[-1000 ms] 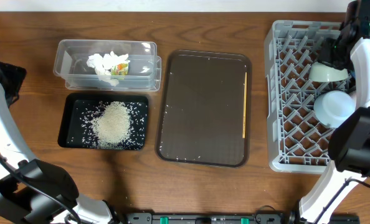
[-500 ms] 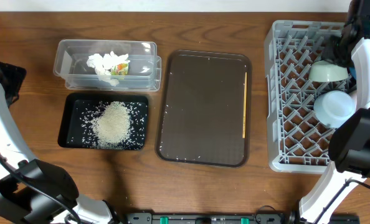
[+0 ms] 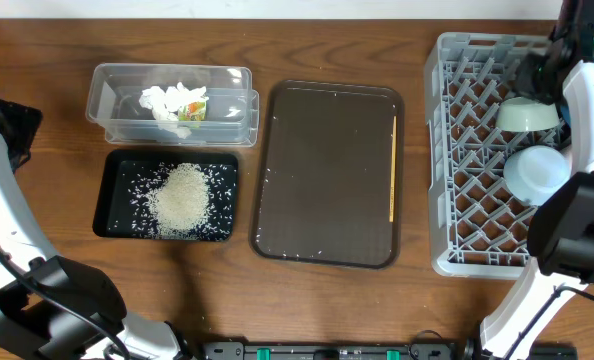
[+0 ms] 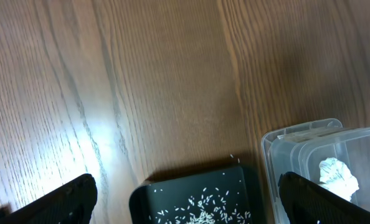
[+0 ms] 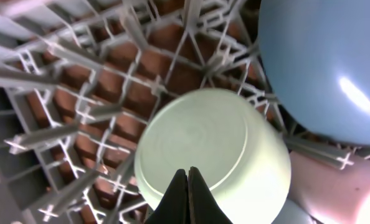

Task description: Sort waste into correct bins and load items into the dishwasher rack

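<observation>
The right gripper (image 5: 188, 188) hangs shut over the mint green bowl (image 5: 203, 146); the left gripper (image 4: 188, 202) gapes wide. The thin wooden stick (image 3: 392, 168) could slip through the dishwasher rack (image 3: 467, 180) lattice.

At far left, crumpled tissue (image 3: 174, 101) is lying in the clear tub (image 3: 227, 100); nearer, rice (image 3: 182, 198) is sitting heaped in the black tray (image 3: 115, 172). A wooden stick (image 3: 392, 168) is resting along the brown tray's (image 3: 327, 170) right edge. A mint green bowl (image 3: 527, 116) and a light blue bowl (image 3: 535, 172) are sitting in the grey rack (image 3: 469, 145) at right.
</observation>
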You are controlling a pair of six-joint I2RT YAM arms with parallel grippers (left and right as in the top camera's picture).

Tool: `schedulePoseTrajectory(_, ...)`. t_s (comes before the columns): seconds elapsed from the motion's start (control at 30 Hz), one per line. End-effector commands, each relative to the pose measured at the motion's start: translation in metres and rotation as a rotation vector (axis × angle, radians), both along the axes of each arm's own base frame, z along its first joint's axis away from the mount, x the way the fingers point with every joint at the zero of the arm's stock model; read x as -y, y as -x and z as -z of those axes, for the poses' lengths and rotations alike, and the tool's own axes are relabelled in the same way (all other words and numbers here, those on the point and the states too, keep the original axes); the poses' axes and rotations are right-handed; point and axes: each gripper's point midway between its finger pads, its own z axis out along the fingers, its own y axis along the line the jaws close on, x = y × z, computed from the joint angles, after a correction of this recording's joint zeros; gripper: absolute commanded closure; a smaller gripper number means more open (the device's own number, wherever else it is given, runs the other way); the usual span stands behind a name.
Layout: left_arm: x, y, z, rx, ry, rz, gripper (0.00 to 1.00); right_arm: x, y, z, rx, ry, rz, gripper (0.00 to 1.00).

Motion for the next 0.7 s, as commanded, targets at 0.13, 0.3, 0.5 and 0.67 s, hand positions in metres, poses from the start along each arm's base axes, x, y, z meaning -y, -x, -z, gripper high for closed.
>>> schedulePoseTrajectory(0.13,-0.002,0.001,0.001,-0.009,-0.002,-0.004,0.05,0.01,0.015,0.018,-0.083,-0.013,0.016,0.99)
schedulePoseTrajectory(0.3,-0.002,0.001,0.001,-0.008,-0.002,-0.004,0.05,0.017,0.031,0.022,-0.14,-0.017,0.019,0.99)
schedulePoseTrajectory(0.5,-0.002,0.001,0.001,-0.009,-0.002,-0.003,0.05,0.028,0.046,0.024,-0.182,-0.031,0.061,0.99)
schedulePoseTrajectory(0.67,-0.002,0.001,0.001,-0.009,-0.002,-0.004,0.05,0.032,0.057,0.026,-0.214,-0.045,0.085,0.99)
